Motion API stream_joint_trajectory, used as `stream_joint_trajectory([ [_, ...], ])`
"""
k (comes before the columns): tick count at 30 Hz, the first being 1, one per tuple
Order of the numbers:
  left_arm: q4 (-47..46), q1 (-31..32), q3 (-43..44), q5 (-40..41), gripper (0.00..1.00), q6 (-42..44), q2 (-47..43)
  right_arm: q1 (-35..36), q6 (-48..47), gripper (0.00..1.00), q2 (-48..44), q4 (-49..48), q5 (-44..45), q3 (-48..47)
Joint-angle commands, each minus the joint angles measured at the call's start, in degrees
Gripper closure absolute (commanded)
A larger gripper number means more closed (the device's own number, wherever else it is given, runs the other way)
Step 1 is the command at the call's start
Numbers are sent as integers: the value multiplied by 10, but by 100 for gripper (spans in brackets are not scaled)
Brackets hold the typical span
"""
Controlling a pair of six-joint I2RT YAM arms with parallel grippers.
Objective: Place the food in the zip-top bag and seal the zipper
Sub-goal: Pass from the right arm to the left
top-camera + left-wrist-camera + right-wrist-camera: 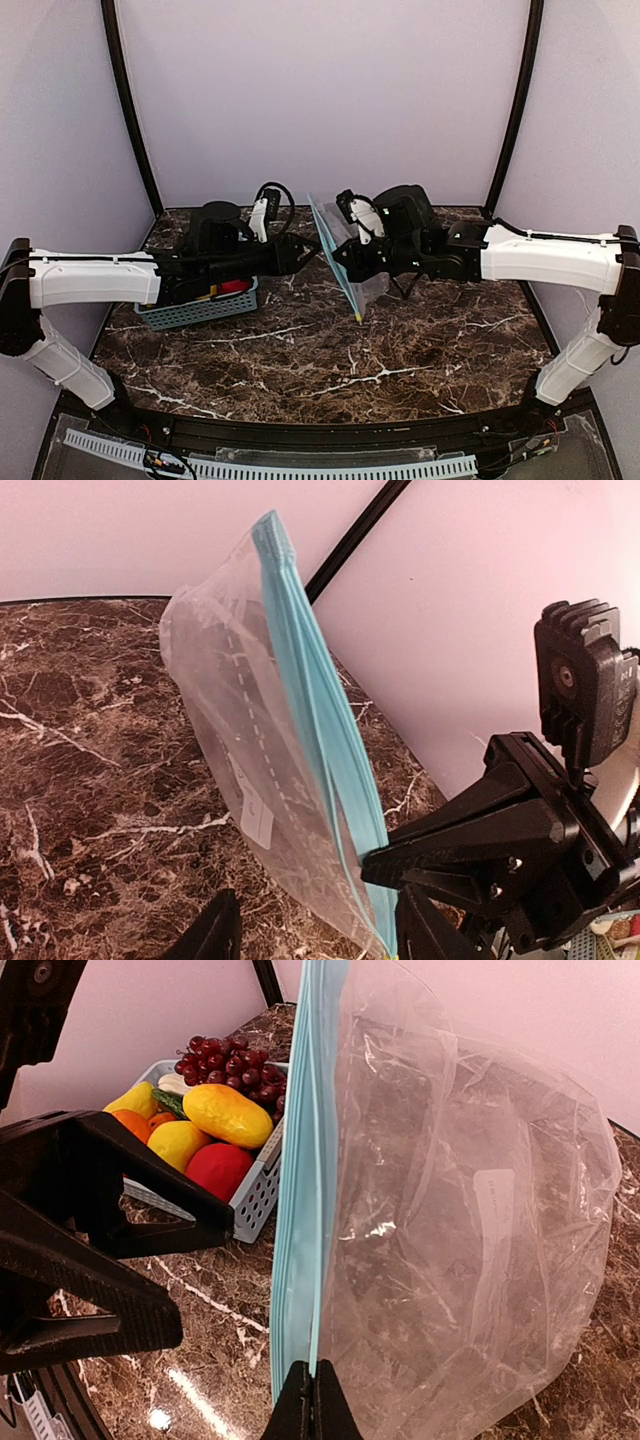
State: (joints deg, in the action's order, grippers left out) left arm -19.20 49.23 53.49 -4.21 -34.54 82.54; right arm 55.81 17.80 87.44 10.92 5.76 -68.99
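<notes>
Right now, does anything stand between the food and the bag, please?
The left gripper itself hangs between the basket of food and the bag, and the zipper strips look pressed together, so the mouth seems shut.

There was one zip-top bag (470, 1260), bearing one zipper (298, 1210) and one white label (495, 1192). One basket (255, 1195) stood at 9 o'clock of the bag in the top view. In it the right wrist view showed one bunch of purple grapes (225, 1060) at 1 o'clock of the heap, three yellow pieces (228, 1115), one red piece (218, 1170) at 5 o'clock, at least one orange piece (130, 1123) at 9 o'clock, one green cucumber (168, 1103) and one white piece (172, 1082), both half hidden. Two arms (90, 278) were counted, each with one gripper: the left gripper (308, 252) and the right gripper (343, 263)
</notes>
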Motion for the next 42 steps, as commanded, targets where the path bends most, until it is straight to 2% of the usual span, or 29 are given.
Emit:
stream_joint_trajectory([
  [1, -31, -3, 1, -18, 45, -10, 4, 9, -7, 100, -4, -22, -19, -10],
  [5, 2, -3, 15, 26, 43, -7, 17, 12, -8, 100, -3, -23, -21, -11],
  [15, 6, -3, 44, 23, 43, -3, 53, 18, -8, 100, 5, -23, -25, -13],
  [20, 29, -3, 48, 56, 47, -2, 62, 19, -12, 100, 1, -26, -24, -12],
  [28, 42, -3, 72, 44, 54, -9, 95, 28, -16, 100, 6, -27, 0, -13],
  [30, 37, -3, 70, 34, 59, -13, 99, 31, -13, 100, 5, -25, 14, -13],
  [36, 56, -3, 55, 32, 86, -5, 94, 32, 11, 100, -11, 6, 111, -15],
  [39, 84, -4, 43, 101, 97, 25, 81, 33, 12, 100, -32, 34, 160, -20],
  [42, 126, -5, 41, 140, 99, 49, 76, 33, 1, 100, -50, 59, 174, -33],
])
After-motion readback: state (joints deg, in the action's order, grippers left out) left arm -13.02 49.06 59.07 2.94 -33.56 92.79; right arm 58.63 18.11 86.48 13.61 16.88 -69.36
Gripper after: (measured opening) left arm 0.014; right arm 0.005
